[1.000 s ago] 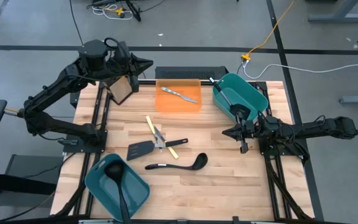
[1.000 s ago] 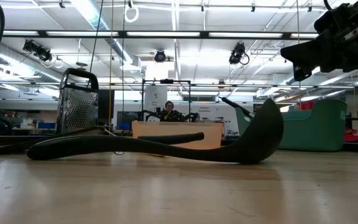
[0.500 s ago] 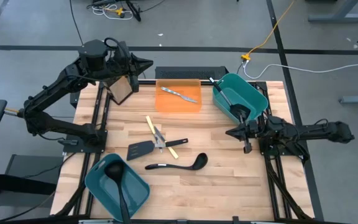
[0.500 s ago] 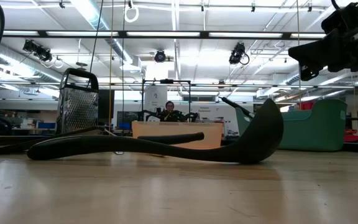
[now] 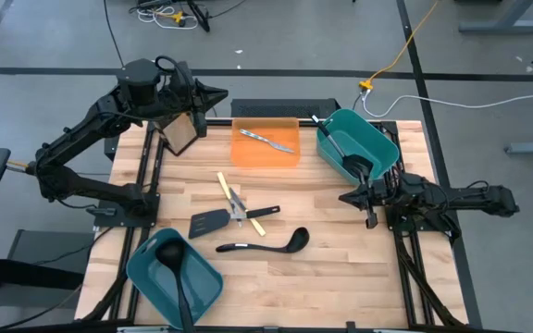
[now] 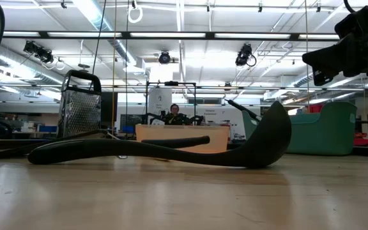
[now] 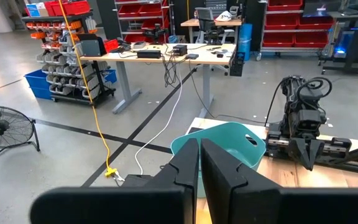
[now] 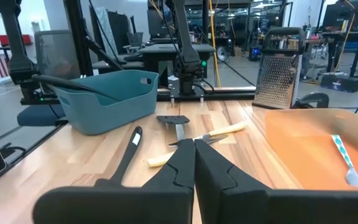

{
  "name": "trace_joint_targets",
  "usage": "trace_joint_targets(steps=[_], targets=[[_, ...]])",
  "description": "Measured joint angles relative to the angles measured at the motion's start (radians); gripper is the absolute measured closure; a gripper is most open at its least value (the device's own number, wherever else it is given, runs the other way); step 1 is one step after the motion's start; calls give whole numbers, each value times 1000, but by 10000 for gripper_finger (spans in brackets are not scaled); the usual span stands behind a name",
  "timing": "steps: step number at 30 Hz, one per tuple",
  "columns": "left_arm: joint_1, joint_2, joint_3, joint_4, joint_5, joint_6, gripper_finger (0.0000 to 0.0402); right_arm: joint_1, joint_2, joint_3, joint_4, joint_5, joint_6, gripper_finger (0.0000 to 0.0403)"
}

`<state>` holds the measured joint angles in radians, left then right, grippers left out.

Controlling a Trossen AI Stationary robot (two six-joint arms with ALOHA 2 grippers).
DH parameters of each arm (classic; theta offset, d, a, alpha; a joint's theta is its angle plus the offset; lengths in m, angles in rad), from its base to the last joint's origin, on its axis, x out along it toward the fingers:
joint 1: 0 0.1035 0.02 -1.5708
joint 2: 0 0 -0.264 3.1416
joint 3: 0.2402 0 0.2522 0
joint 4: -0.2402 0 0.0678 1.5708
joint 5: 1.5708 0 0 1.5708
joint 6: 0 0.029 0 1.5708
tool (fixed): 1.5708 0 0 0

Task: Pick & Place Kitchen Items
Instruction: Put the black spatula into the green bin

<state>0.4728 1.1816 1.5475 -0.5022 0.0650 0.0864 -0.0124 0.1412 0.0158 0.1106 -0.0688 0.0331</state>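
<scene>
Kitchen items sit scattered across my pale wooden bench [image 5: 340, 268]. Largest first: one teal plastic bin [image 5: 176, 275] at the front-left corner holds a long black ladle [image 5: 176, 277]; a second teal bin [image 5: 364, 141] near the back-right corner holds another dark utensil. A flat orange tray [image 5: 265, 145] at the back edge carries a slim silver knife [image 5: 268, 141]. A metal box grater [image 5: 182, 130] stands at the back-left.

Loose mid-bench: a second black ladle [image 5: 265, 245], a black slotted spatula [image 5: 213, 221] and a pale yellow-handled knife [image 5: 239, 206].

What changes: my right gripper [image 5: 366, 197], fingers together and carrying nothing, has pulled back toward the right edge over the last second. I read that as a drop-off finished. My left gripper [image 5: 213, 93] stays parked past the back-left corner, fingers together.
</scene>
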Motion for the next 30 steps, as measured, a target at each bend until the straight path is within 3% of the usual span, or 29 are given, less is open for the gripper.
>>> trace_joint_targets(steps=[30], targets=[[0,0,0,0,0,0,380,0,-142,0,-91,0,7,397]])
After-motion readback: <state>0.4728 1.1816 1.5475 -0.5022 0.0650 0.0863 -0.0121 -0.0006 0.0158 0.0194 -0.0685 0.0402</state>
